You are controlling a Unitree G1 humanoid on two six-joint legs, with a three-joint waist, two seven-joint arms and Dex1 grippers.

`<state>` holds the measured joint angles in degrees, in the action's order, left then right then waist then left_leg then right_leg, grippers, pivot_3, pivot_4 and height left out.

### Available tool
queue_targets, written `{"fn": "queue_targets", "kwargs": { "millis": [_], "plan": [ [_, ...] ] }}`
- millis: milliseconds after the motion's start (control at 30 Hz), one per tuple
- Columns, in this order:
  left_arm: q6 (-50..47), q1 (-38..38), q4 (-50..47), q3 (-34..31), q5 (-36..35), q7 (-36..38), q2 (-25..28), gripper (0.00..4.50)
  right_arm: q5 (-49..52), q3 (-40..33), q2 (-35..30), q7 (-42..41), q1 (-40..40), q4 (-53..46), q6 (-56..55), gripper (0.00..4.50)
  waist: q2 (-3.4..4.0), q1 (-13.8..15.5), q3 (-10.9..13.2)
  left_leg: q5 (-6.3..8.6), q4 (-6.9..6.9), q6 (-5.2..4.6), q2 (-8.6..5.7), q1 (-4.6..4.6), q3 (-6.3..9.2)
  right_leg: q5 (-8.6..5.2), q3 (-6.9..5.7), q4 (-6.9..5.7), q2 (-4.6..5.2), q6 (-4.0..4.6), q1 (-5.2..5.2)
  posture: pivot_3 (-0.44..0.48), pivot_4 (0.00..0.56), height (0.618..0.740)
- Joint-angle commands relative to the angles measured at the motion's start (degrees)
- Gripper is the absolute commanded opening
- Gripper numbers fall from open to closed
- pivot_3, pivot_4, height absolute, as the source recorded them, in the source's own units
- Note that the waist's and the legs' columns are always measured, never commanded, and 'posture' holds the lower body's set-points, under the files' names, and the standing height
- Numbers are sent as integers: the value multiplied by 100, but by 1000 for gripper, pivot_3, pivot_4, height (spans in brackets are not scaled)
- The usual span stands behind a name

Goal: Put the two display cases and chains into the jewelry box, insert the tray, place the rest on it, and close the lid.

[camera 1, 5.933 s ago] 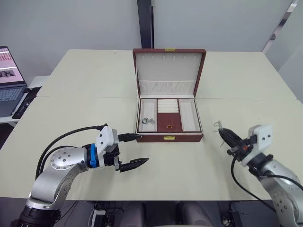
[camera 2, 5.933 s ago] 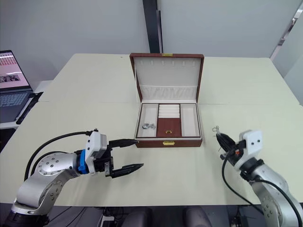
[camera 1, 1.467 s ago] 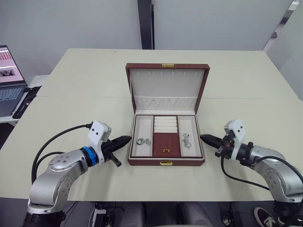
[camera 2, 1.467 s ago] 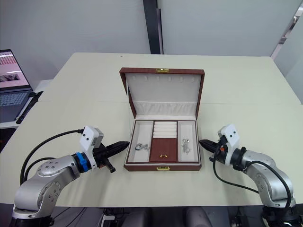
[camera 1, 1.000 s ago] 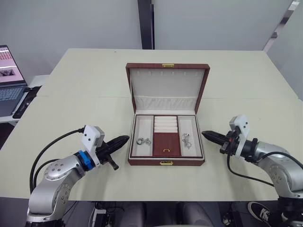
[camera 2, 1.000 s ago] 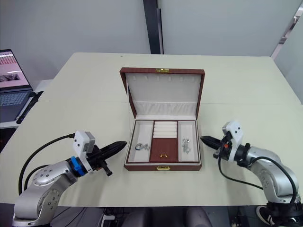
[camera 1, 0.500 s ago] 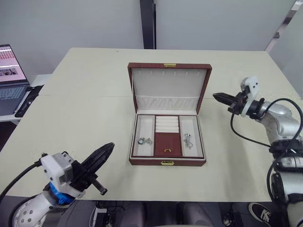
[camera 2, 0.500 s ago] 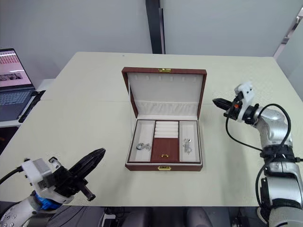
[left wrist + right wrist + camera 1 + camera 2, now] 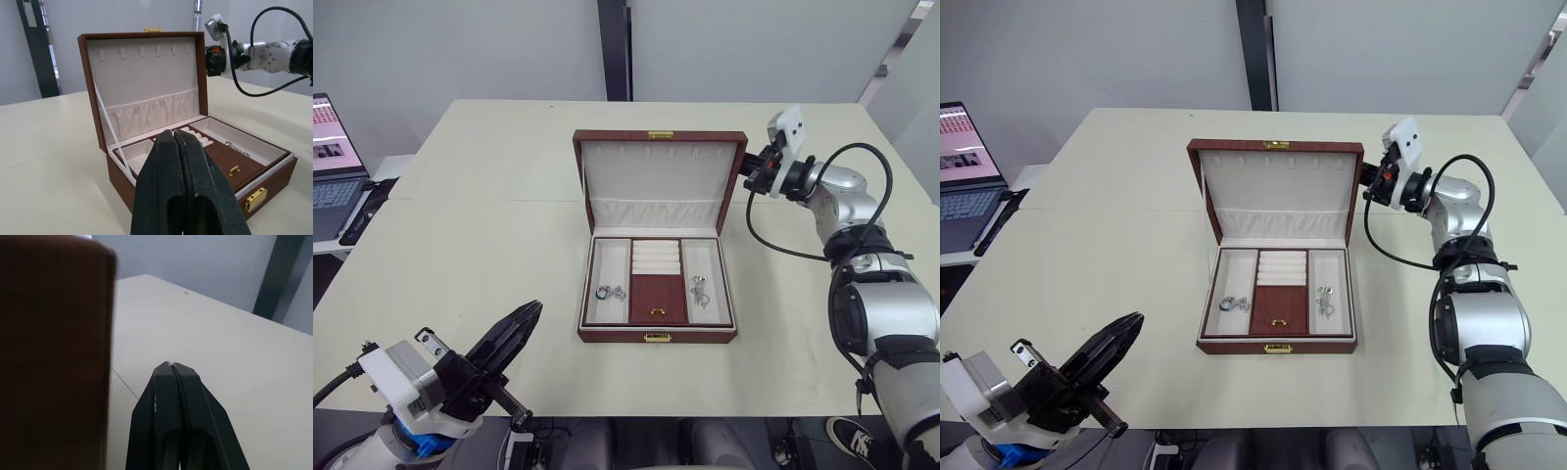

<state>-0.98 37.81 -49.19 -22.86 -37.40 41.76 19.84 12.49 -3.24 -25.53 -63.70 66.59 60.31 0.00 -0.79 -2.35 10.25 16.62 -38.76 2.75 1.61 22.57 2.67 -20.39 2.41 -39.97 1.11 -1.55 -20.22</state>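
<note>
1. At the middle of the table [image 9: 489, 225] the jewelry box [image 9: 656, 240] stands open, tray [image 9: 657, 294] in, small pieces lying in its left and right side compartments.
2. Behind the lid's [image 9: 1279, 191] far right edge we see our right gripper [image 9: 1368, 188], clenched and empty, seemingly placed to push it shut.
3. Near left, our left gripper [image 9: 521, 323] is clenched, empty, parked well apart from the box.

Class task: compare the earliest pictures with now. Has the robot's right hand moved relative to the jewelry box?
Yes. The right hand went from the table near the jewelry box's front right corner to beside the open lid's right edge.
</note>
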Motion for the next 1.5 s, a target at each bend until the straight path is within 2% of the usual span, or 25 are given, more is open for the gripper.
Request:
{"fn": "queue_targets", "kwargs": {
  "millis": [33, 167, 433, 900, 1000, 1100, 1200, 1267, 1400, 1500],
  "plan": [
    [-31, 77, -356, 114, -11, -227, 33, 6, 216, -112, 56, -537, 151, -329, 137, 34, 2, 0, 1, 0, 0, 0, -1, 1, 0, 0, 0, 0, 0, 0, 0, 0, 150, 740],
    [-181, 73, -527, 199, -29, -476, 107, 6, 393, -44, 34, -1125, -63, -971, 639, 34, 11, -1, 7, 0, 0, 0, 1, 1, 1, 0, 0, -1, 0, 0, -2, 0, 150, 740],
    [-422, -12, -613, 306, -67, -741, 305, 6, 612, 132, -284, -1689, -747, -2540, 1663, 34, 20, -19, 13, 0, 1, -1, 1, 1, 4, 0, -2, -2, -1, 1, -2, 0, 150, 740],
    [-948, -200, -437, 213, -285, -1119, 545, 6, 578, 92, -428, -1484, -998, -2810, 1662, 34, 20, -24, 15, 0, 0, 0, 0, 1, 4, 0, -3, -1, -2, 1, -1, 0, 150, 740],
    [-1111, -237, -232, 77, -249, -1192, 661, 611, 574, 51, -457, -1385, -1098, -2891, 1654, 0, 20, -24, 15, 0, 0, 0, 0, 1, 4, 0, -3, -1, -2, 1, -1, 0, 150, 740],
    [-1334, -489, 145, -156, -355, -1209, 881, 1500, 570, -53, -582, -1193, -1370, -3047, 1624, 556, 20, -19, 16, 0, 0, 0, 0, 1, 6, 0, -4, -2, -2, 1, -1, 0, 150, 740],
    [-1641, -930, 681, -351, -470, -1208, 1189, 2508, 640, -197, -806, -1055, -1825, -3328, 1692, 1392, 19, 46, 17, 0, -1, 0, -3, 4, 6, 0, -6, 0, -1, 1, -1, 0, 150, 740],
    [-1913, -1200, 1135, -373, -435, -937, 1588, 3141, 661, -296, -992, -961, -2248, -3604, 1746, 1937, 18, 89, 17, 0, -1, 0, -7, 5, 9, 0, -10, 1, 1, 1, 0, 0, 150, 740],
    [-2305, -1992, 2312, -422, -366, -828, 1948, 4435, 625, -473, -1375, -739, -3161, -4088, 1655, 3096, 19, 82, 20, 0, -1, 0, -7, 8, 13, 0, -14, 0, 2, 1, 0, 0, 150, 740],
    [-2218, -2424, 3120, -365, -180, -460, 2092, 4500, 750, -758, -1614, -538, -3718, -4403, 1764, 4086, 23, 41, 23, 0, 0, 0, -5, 7, 9, 0, -9, -1, 1, 1, -3, 0, 150, 740]
  ]
}}
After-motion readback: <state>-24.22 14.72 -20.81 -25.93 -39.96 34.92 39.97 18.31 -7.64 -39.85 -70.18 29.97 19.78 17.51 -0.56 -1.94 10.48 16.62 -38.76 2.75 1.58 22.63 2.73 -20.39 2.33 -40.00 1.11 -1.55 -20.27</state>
